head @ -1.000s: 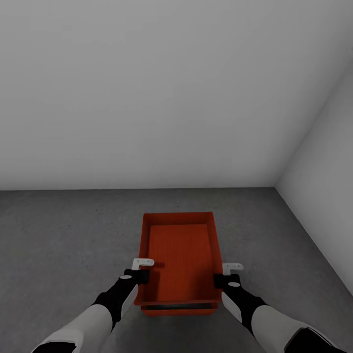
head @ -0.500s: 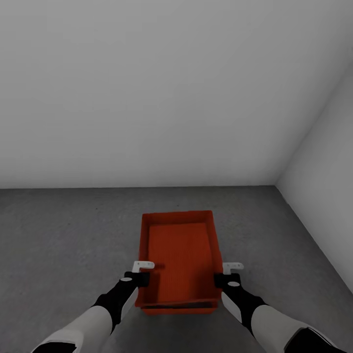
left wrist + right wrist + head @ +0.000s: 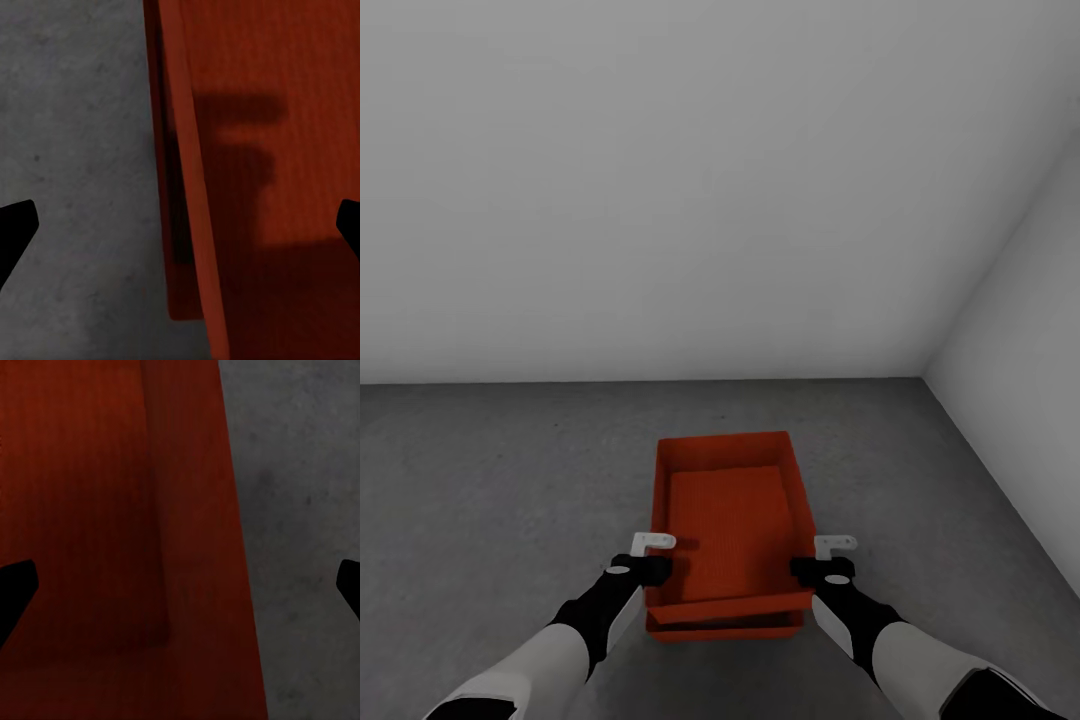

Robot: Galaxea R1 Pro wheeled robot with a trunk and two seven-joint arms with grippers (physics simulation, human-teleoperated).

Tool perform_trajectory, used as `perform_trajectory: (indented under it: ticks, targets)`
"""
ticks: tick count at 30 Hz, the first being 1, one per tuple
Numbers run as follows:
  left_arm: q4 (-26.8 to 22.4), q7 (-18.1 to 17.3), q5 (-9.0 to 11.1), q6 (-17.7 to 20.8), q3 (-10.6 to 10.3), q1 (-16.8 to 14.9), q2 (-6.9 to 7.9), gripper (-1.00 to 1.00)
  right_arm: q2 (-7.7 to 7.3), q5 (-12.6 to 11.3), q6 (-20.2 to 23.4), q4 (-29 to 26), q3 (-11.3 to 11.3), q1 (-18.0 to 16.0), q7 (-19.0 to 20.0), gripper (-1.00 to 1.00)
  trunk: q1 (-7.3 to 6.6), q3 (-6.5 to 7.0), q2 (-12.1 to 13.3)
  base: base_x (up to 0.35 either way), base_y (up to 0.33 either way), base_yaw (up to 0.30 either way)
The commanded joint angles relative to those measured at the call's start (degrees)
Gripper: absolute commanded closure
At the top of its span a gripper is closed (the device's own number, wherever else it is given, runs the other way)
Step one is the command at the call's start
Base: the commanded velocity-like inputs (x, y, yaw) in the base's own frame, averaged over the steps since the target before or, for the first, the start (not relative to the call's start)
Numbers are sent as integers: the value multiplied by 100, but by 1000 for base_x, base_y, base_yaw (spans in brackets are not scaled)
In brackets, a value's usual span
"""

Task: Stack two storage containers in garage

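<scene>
Shifted slightly, upper container [image 3: 728, 520] sits on lower container [image 3: 725, 627]; flanking left pincer [image 3: 651, 553] and right pincer [image 3: 822, 556] gape wide, empty.

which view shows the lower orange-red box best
The head view: the lower orange-red ribbed storage box peeks out beneath the upper one. The left wrist view shows its wall edge beside concrete; in the right wrist view I cannot tell them apart.

One storage container [image 3: 728, 520] sits on the other container [image 3: 725, 626], which rests on the floor [image 3: 490, 480] near the wall corner. The left hand [image 3: 651, 556] straddles the upper container's left wall, the right hand [image 3: 824, 557] its right wall.
</scene>
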Motion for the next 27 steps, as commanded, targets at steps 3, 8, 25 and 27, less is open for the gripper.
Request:
perform_trajectory:
  ticks: [3,8,25,27]
  targets:
    - [-12,17,-39,36,-3,0,1,-100,-1,-55,-9,-2,49,-4,-29,-100,-1,-4,-2,0,0,0]
    - [-17,14,-39,36,-2,0,7,-100,-2,-53,-13,-2,49,-4,-29,-100,-1,-4,-2,0,0,0]
    - [-21,-3,-39,36,-2,0,7,-100,-1,-51,-15,-2,49,-4,-38,-100,-1,-4,-2,0,0,0]
    - [-21,-5,-38,36,-2,0,7,-100,-1,-51,-15,-2,49,-4,-38,-100,-1,-4,-2,0,0,0]
